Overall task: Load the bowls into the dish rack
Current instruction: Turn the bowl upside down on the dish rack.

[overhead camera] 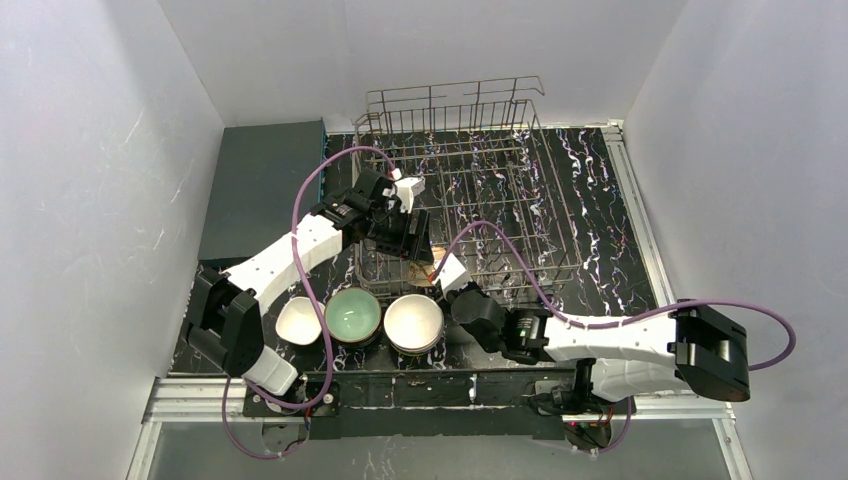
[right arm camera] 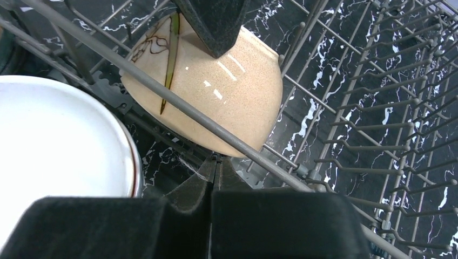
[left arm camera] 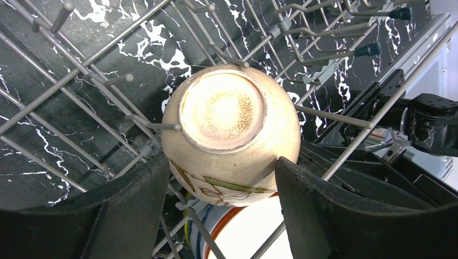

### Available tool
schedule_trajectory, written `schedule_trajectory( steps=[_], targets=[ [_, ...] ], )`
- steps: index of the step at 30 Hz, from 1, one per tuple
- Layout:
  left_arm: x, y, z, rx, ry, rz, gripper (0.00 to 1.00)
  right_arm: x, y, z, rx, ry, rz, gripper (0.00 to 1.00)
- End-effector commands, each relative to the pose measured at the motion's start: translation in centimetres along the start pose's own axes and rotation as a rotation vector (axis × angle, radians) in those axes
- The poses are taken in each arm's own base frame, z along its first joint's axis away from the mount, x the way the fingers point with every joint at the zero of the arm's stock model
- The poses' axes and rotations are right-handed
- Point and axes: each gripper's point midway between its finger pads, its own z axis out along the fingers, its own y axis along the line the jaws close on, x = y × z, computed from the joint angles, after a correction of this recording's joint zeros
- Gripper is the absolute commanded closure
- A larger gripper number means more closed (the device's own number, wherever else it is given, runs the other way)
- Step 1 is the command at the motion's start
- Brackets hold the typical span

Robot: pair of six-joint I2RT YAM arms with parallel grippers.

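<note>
The silver wire dish rack (overhead camera: pixel 505 185) stands at the back middle of the table. At its near left corner a peach-tan bowl (left arm camera: pixel 232 135) with a leaf drawing lies base up among the tines, and my left gripper (left arm camera: pixel 222 164) is part open around its sides. From the right wrist, that bowl (right arm camera: pixel 232 91) shows behind the rack's front wire (right arm camera: pixel 216 127), a left finger pressing its top. My right gripper (right arm camera: pixel 216 162) is shut and empty, just outside the rack's front edge. Three bowls wait in front: a small white one (overhead camera: pixel 297 320), a mint green one (overhead camera: pixel 353 313) and a white one (overhead camera: pixel 413 322).
A flat dark grey slab (overhead camera: pixel 262 185) lies left of the rack. The white bowl (left arm camera: pixel 254 232) with orange and blue bands sits right below the rack's corner. Upright tines (right arm camera: pixel 367 124) fill the rack's floor. White walls close in on both sides.
</note>
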Motion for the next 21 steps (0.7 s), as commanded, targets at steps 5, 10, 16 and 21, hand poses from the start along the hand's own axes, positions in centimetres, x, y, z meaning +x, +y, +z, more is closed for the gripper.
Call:
schedule_trajectory(
  steps=[5, 10, 16, 21],
  targets=[
    [0.6, 0.4, -0.3, -0.077, 0.035, 0.034, 0.33, -2.8, -1.7, 0.5, 0.146, -0.064, 0.127, 0.99],
    [1.3, 2.1, 0.1, -0.183, 0.071, 0.039, 0.41, -3.0, -1.9, 0.4, 0.156, -0.062, 0.14, 0.99],
    [2.3, 3.6, 0.7, -0.263, 0.128, 0.048, 0.45, -3.8, -0.9, -0.4, 0.058, -0.075, 0.153, 0.99],
    [2.2, 3.5, 0.8, -0.27, 0.128, 0.057, 0.45, -4.5, 0.6, -1.8, -0.089, -0.084, 0.17, 0.99]
  ],
)
